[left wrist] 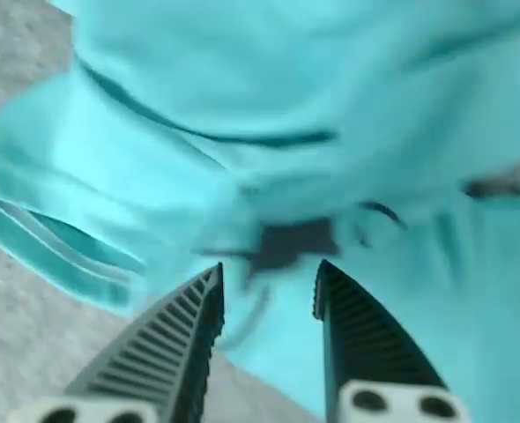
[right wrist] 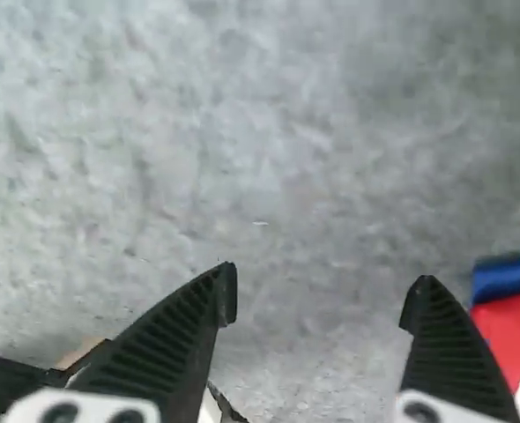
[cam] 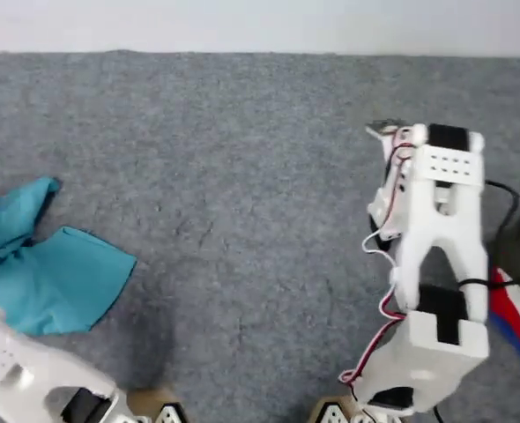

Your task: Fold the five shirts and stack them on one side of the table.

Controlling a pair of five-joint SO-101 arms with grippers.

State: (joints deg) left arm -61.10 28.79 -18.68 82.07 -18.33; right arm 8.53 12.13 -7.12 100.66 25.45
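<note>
A teal shirt [cam: 44, 269] lies crumpled at the left edge of the grey table. In the left wrist view the same teal shirt [left wrist: 313, 132] spreads just beyond my left gripper [left wrist: 269, 286], whose fingers stand open with nothing between them. The left arm [cam: 22, 370] sits at the lower left corner. My right gripper [right wrist: 322, 300] is open over bare grey carpet, with a red, white and blue shirt [right wrist: 507, 308] beside one fingertip. That shirt [cam: 516, 317] lies at the right edge, partly behind the right arm [cam: 436, 256].
The grey carpeted tabletop [cam: 242, 176] runs wide between the two arms. A white wall edge [cam: 260, 26] borders the far side. Arm bases [cam: 330, 412] sit at the near edge.
</note>
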